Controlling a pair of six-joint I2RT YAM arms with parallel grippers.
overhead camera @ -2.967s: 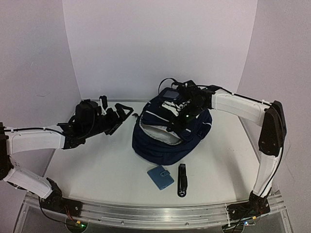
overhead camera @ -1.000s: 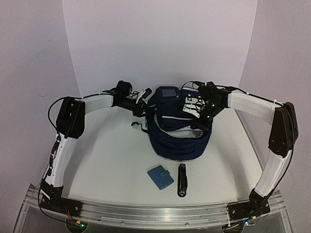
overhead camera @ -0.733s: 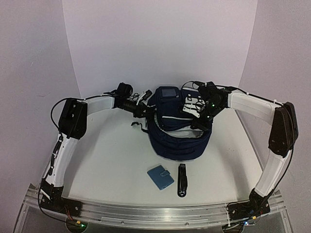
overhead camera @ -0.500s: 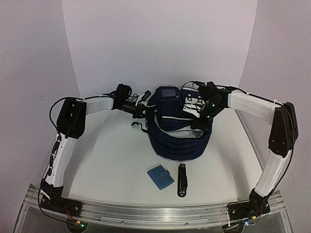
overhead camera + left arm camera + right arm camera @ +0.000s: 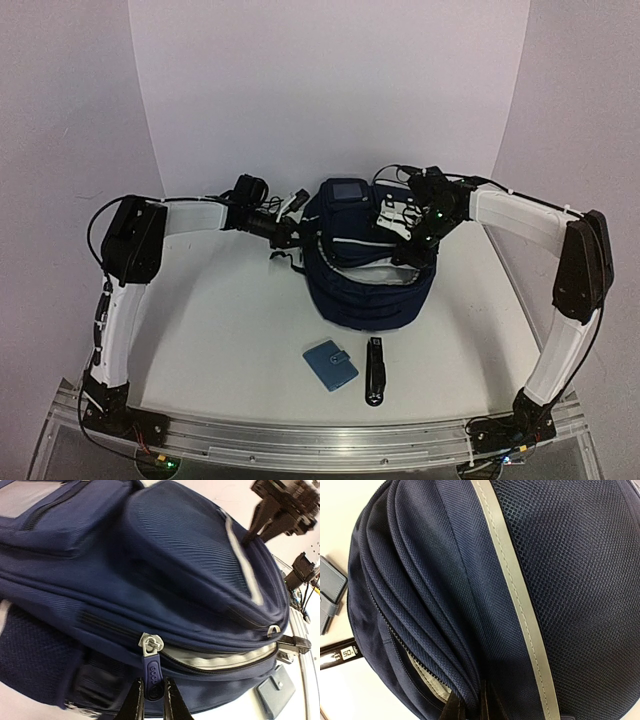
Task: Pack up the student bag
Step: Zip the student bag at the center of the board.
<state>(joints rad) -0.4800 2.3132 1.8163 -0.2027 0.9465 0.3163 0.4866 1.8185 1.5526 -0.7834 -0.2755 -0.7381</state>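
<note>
The left gripper (image 5: 152, 701) had its fingers (image 5: 135, 702) drawn nearly together, pinching the blue zipper pull (image 5: 152, 672) on the side of the backpack (image 5: 190, 570). To the right of the slider the zipper gaped a little and showed a pale lining. The right gripper (image 5: 472, 707) was closed tight on a fold of the backpack's navy fabric, just beside a partly open zipper and below a grey stripe (image 5: 512, 580) that ran along a mesh panel. Seen from above, the backpack sat at the back middle of the table (image 5: 220, 320), with the left arm reaching to its left side and the right arm to its upper right. In front of it, and apart from it, lay a small light-blue wallet (image 5: 330, 364). Just beside the wallet on the right lay a slim black item (image 5: 374, 371).
</note>
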